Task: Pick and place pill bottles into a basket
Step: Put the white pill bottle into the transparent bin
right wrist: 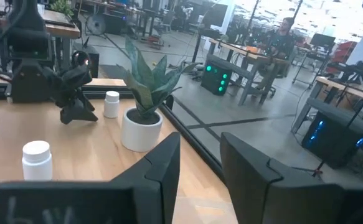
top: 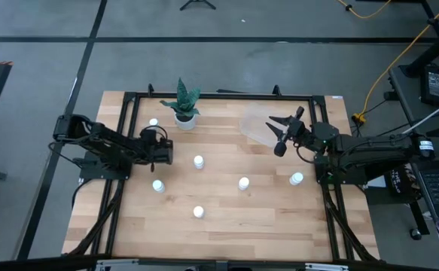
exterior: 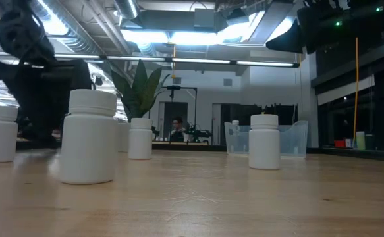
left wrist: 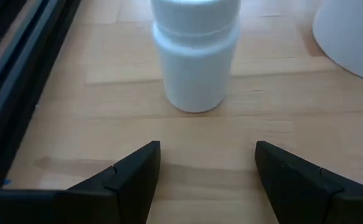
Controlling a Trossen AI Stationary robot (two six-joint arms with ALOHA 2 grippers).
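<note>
Left hand (left wrist: 203, 171) gaping before a pill bottle (left wrist: 195, 53); I fear nudging it over; right hand (top: 278, 134) parted, empty.

Table (top: 227, 226): bottles (top: 198, 162), basket (top: 258, 129), plant pot (top: 184, 119)

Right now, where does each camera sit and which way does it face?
High: overhead, straight down on the table; both arms show.
Low: tabletop height, across pill bottles toward the basket.
Left wrist: past the open left hand at one bottle.
Right wrist: past the open right hand toward the plant pot.
Shared: both wrist views show the pot.
</note>
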